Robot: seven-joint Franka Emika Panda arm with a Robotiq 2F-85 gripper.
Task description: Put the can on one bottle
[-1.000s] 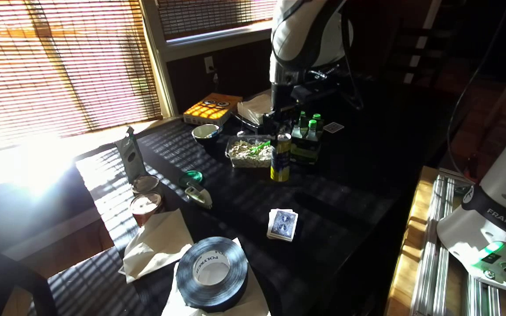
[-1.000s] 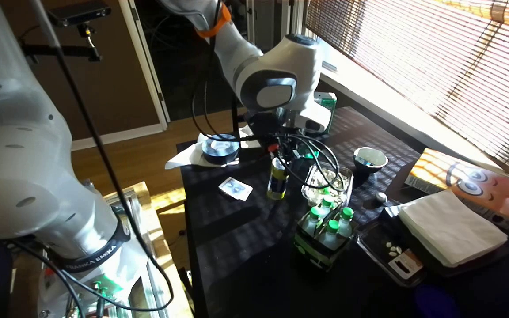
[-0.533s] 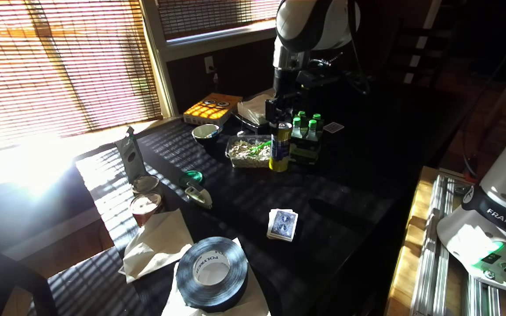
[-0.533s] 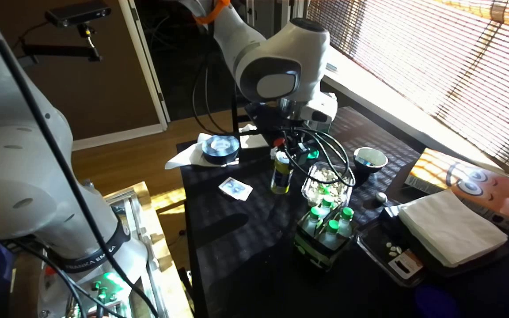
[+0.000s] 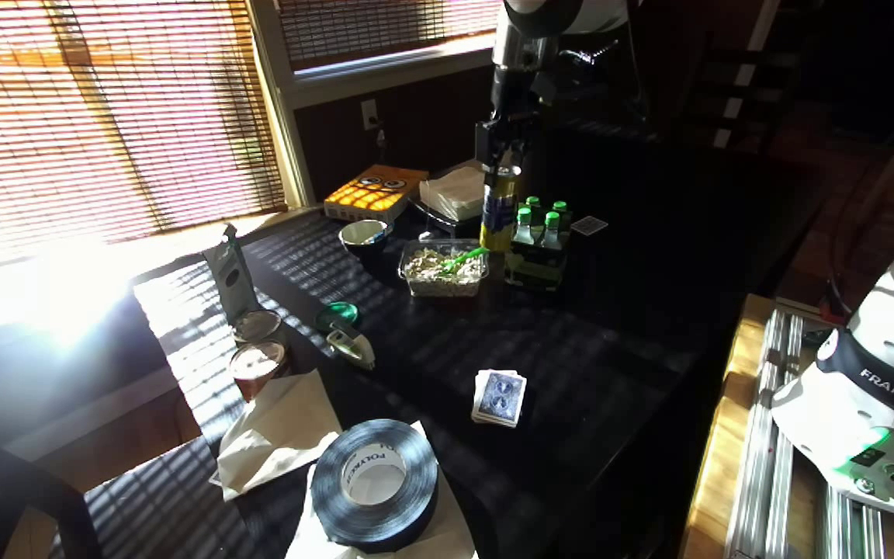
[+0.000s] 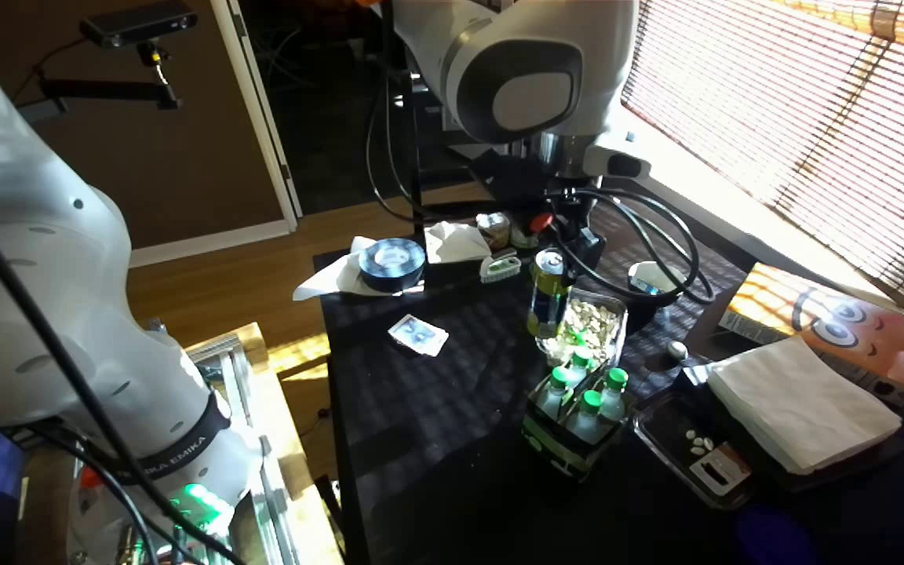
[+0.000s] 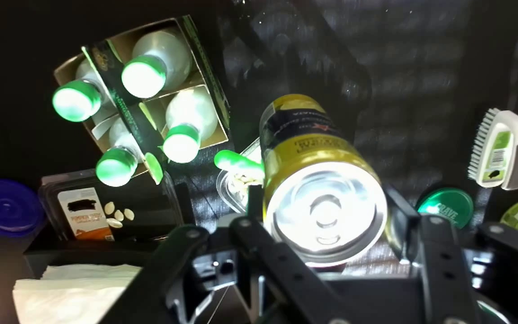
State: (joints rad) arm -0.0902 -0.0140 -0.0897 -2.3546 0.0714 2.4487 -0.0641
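Pincer (image 7: 326, 209), one. Clamped on the can (image 5: 499, 213), a finger to either side of its lid end. Step in hand, as judged: the carry; grasp made, placing not yet done. Next move, as judged: travel to above one bottle (image 7: 189, 121), base centred over the cap, then a slow, plumb lowering before release. Which bottle is meant: cannot be told.

Can, one. Yellow, dark-banded, silver lid. Location: held in the air over the surface (image 5: 594, 411), between its robot-side edge and its window-side edge, apart from the bottles. Long axis: near vertical in both exterior views, perhaps leaning slightly. Lid end up, toward the pincer; base down.

Tub (image 5: 439, 288), one. Clear, pale contents; on the surface, lower than the can.

Carrier (image 5: 535, 269), one. Dark, open-topped; on the surface, near the tub, well in from the robot-side edge. Contents: four green-capped bottles, a compartment each. Caps narrower than the can's base; balance likely touchy.
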